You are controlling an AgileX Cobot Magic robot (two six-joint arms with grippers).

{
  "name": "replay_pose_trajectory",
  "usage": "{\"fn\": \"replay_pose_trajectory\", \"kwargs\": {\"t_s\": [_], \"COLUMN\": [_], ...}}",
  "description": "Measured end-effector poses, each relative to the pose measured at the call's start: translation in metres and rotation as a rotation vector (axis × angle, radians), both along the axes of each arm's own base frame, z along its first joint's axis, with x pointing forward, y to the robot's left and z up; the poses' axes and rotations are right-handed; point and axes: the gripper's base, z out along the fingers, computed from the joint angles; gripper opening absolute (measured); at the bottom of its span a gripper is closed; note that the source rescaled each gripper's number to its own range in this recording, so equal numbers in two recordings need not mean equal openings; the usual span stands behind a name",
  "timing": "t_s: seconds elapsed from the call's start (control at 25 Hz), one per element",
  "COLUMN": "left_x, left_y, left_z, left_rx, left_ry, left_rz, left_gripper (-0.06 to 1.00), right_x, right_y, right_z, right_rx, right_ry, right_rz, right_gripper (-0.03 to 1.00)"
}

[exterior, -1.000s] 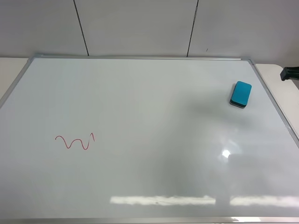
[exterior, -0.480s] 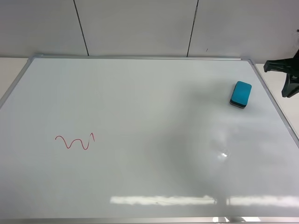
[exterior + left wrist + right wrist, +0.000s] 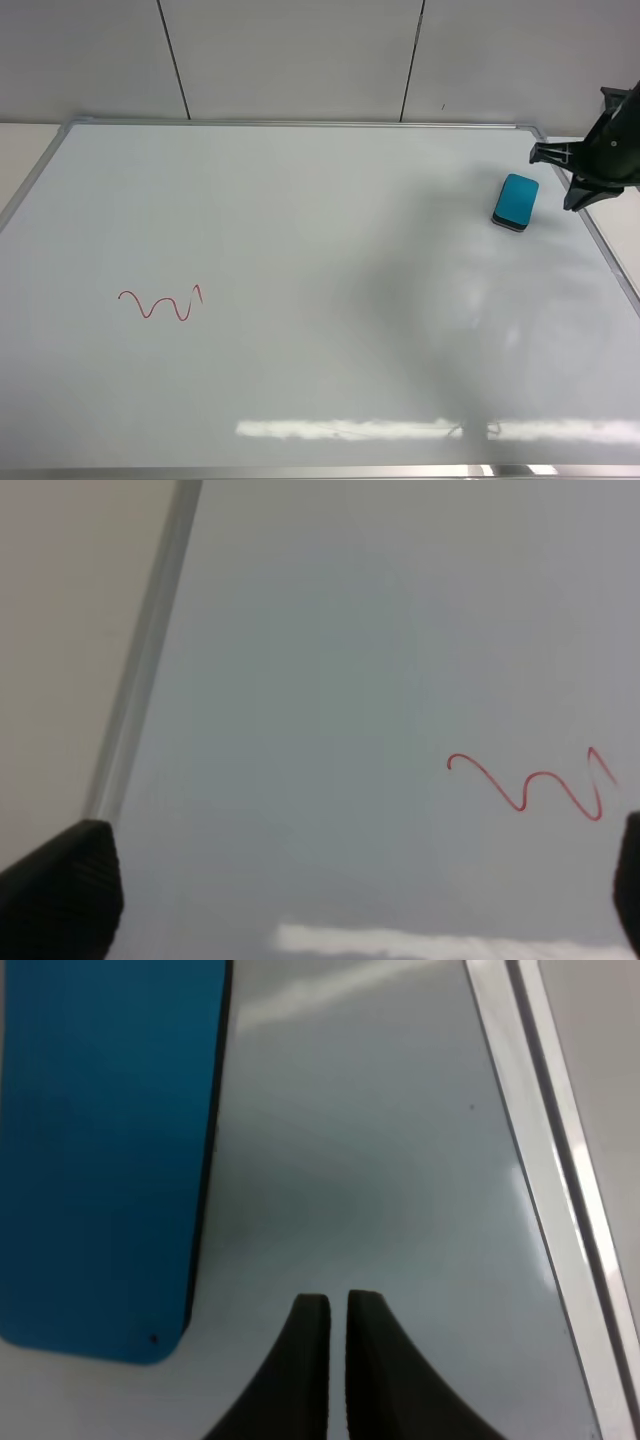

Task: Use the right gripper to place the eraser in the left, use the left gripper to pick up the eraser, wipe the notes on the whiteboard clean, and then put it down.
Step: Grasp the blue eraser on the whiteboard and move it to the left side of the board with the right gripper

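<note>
The turquoise eraser (image 3: 515, 201) lies on the whiteboard (image 3: 320, 250) near its far right edge. The right gripper (image 3: 572, 200) hovers just right of the eraser, between it and the board's frame. In the right wrist view the right gripper (image 3: 337, 1310) has its fingers nearly together and holds nothing, with the eraser (image 3: 100, 1150) beside it. The red notes (image 3: 160, 303) are at the board's left. The left gripper (image 3: 345, 895) shows only in the left wrist view. It is open wide above the board, with the notes (image 3: 530, 785) between its fingers (image 3: 60, 890).
The board's silver frame (image 3: 540, 1160) runs close to the right gripper. It also shows in the left wrist view (image 3: 140, 660). A beige table (image 3: 20, 150) surrounds the board. A grey panelled wall (image 3: 300, 60) stands behind it.
The right arm has come in from the right edge toward the eraser. The eraser and the notes have not moved.
</note>
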Motion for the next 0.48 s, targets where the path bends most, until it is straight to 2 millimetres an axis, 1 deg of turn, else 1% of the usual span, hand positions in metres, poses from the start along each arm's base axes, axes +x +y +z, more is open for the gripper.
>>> {"fn": "replay_pose_trajectory", "kwargs": {"t_s": [0.12, 0.16, 0.36, 0.48], "left_x": [0.0, 0.0, 0.0, 0.0], "left_y": [0.0, 0.0, 0.0, 0.0], "left_z": [0.0, 0.0, 0.0, 0.0], "left_rx": [0.0, 0.0, 0.0, 0.0], "left_ry": [0.0, 0.0, 0.0, 0.0], "left_rz": [0.0, 0.0, 0.0, 0.0], "left_gripper": [1.0, 1.0, 1.0, 1.0], "right_x": [0.007, 0.009, 0.014, 0.015], "right_y": [0.006, 0.011, 0.034, 0.042], "right_z": [-0.012, -0.015, -0.014, -0.012], "right_rx": [-0.002, -0.005, -0.044, -0.076], "right_ry": [-0.021, -0.024, -0.054, -0.061], "right_rz": [0.024, 0.048, 0.228, 0.341], "right_gripper": [0.0, 0.0, 0.0, 0.0]}}
